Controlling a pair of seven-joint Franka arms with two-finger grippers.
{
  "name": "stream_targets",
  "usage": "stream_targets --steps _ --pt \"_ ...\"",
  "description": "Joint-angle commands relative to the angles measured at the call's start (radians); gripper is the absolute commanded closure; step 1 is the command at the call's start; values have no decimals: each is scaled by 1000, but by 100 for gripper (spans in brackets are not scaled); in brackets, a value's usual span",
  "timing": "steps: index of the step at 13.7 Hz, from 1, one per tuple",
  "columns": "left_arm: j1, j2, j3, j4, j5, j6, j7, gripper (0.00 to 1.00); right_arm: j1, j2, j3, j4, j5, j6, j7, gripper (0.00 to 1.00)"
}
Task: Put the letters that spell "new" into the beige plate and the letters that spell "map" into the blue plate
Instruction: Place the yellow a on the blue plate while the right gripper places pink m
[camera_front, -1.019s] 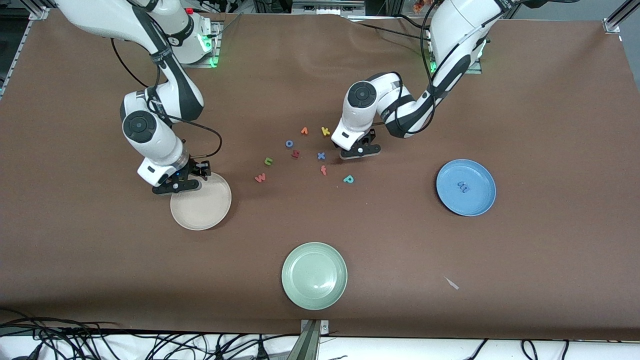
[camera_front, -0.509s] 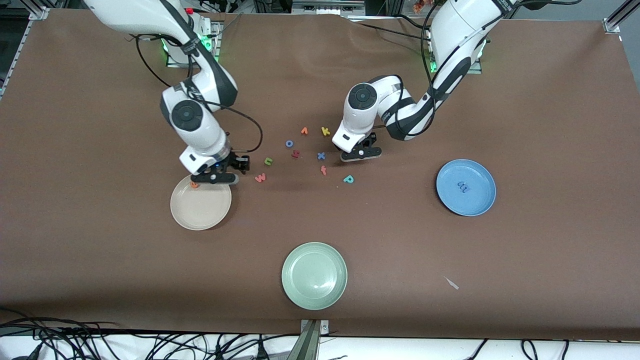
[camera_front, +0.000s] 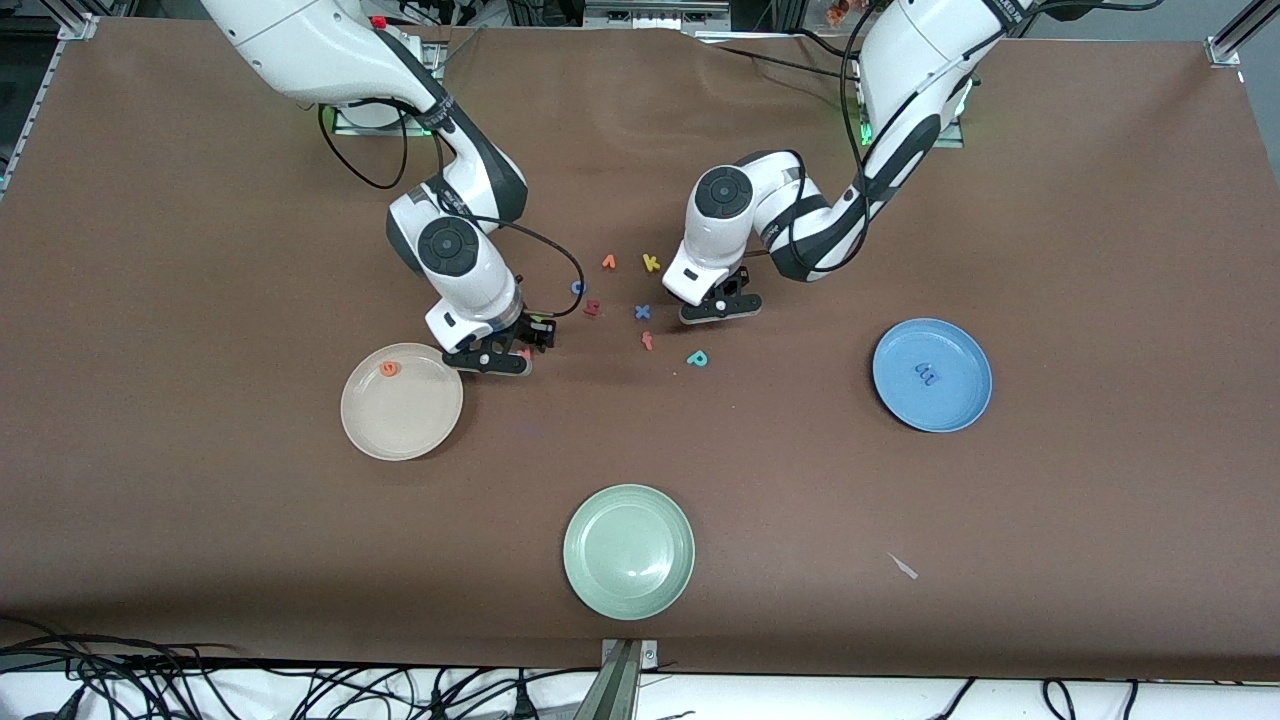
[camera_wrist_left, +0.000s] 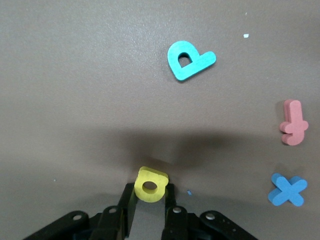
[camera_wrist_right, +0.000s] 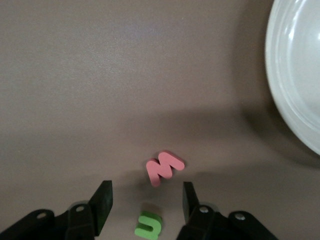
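My left gripper (camera_front: 712, 308) is shut on the yellow a (camera_wrist_left: 150, 185), low over the table among the loose letters. The teal p (camera_front: 697, 358) (camera_wrist_left: 190, 60) lies flat nearby. The blue m (camera_front: 926, 374) rests in the blue plate (camera_front: 955, 405). My right gripper (camera_front: 500, 358) (camera_wrist_right: 146, 196) hangs open over the pinkish-red w (camera_wrist_right: 165, 167) and the yellow-green n (camera_wrist_right: 149, 225), beside the beige plate (camera_front: 410, 415) (camera_wrist_right: 300, 75). The orange e (camera_front: 388, 369) lies in that plate. In the front view the n is hidden under the gripper.
An orange v (camera_front: 608, 262), yellow k (camera_front: 651, 263), blue o (camera_front: 578, 287), dark red h (camera_front: 592, 308), blue x (camera_front: 642, 312) and red f (camera_front: 647, 340) lie scattered between the two grippers. A pale green plate (camera_front: 628, 580) sits nearest the front camera.
The right gripper left the beige plate, where the orange e now lies, and moved over the w and n. The left gripper closed on the yellow a.
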Motion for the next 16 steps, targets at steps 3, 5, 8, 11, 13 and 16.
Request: stream_targets --steps 3,5,8,11,13,16 --pt "15 -10 6 45 52 -86 -13 87 6 40 -20 19 -55 39 26 35" --pt "18 -10 1 97 35 -190 23 89 6 45 -24 14 -59 42 27 35" --pt "44 -10 0 201 -14 -433 250 91 6 51 -24 11 -59 54 27 36" --pt "144 -14 -2 248 -14 -557 478 91 6 57 -24 7 -61 70 27 47" --pt "223 -18 -2 257 -13 -594 638 91 6 62 -25 -9 -61 102 27 59" --pt "345 -24 0 257 -10 -637 862 91 4 66 -30 -13 -62 113 26 74"
